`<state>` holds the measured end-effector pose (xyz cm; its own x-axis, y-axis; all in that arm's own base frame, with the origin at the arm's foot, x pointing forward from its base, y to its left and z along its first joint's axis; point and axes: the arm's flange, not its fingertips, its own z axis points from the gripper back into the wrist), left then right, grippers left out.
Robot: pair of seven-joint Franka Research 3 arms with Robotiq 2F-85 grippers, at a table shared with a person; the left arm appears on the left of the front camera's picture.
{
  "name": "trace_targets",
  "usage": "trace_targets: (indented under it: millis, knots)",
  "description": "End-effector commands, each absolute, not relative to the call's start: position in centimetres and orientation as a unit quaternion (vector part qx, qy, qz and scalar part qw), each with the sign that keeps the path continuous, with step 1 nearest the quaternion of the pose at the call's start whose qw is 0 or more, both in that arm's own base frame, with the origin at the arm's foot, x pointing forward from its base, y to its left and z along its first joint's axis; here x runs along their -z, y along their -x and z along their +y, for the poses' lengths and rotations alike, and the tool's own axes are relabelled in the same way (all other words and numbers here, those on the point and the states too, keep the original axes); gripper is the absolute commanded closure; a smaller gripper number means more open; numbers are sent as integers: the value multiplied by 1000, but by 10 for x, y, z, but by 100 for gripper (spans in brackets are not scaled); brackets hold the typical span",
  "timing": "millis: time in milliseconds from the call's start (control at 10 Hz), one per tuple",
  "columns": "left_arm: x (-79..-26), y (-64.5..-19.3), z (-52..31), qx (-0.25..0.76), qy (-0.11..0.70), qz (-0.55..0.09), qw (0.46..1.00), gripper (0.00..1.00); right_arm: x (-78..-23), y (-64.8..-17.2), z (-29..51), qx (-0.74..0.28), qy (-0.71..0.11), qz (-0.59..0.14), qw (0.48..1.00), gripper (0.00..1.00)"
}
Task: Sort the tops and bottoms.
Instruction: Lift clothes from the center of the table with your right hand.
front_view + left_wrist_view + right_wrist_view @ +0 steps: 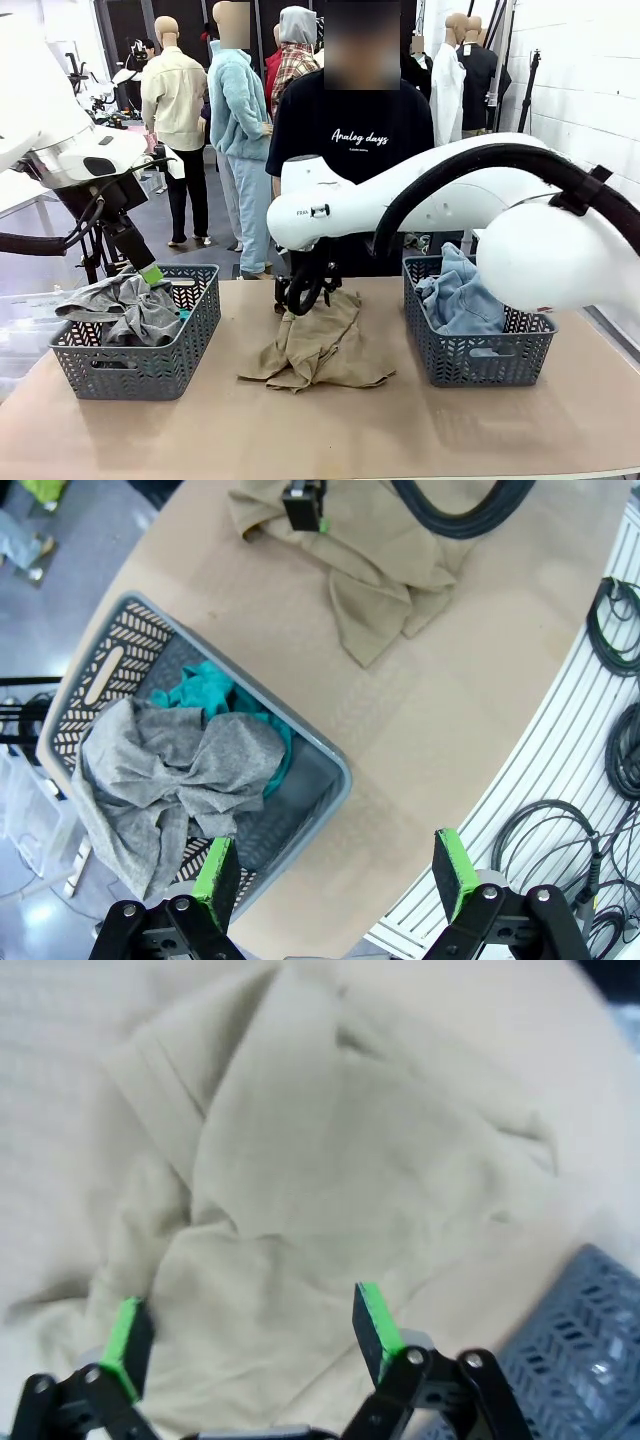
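I see "Analog days" on the person's (350, 120) black shirt. My right hand (245, 1345) hangs open over the khaki top (320, 345) mid-tabletop. My left hand (338, 875) is open above the left basket (140, 365) holding grey (170, 770) and teal (205, 690) tops. Denim (460, 295) fills the right basket (480, 355).

Khaki top (322, 345) lies crumpled mid-table; grey top (125, 305) and teal top (205, 692) fill the left basket (140, 365); denim bottoms (462, 295) the right basket (480, 355).

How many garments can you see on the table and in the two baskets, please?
4: a grey top and a teal top in the left basket, a khaki top on the table, and denim bottoms in the right basket. More may lie underneath.
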<state>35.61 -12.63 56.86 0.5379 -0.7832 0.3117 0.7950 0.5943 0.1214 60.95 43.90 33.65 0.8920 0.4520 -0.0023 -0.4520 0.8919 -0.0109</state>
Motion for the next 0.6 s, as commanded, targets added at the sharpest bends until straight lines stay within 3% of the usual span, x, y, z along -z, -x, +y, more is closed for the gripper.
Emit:
trace_targets:
  millis: [0, 200, 300, 500]
  knots:
    - [-569, -355, -124, 458, 17, -167, 873, 0, -335, -613, 447, -221, 10, 21, 975, 0]
    - [-569, -355, -124, 458, 17, -167, 873, 0, -326, -612, 442, -222, 0, 32, 975, 0]
    - [-569, -355, -124, 458, 17, -167, 873, 0, -326, -610, 440, -224, -3, 30, 974, 8]
    - [-569, -355, -124, 458, 17, -167, 873, 0, -327, -610, 437, -222, -7, 34, 974, 44]
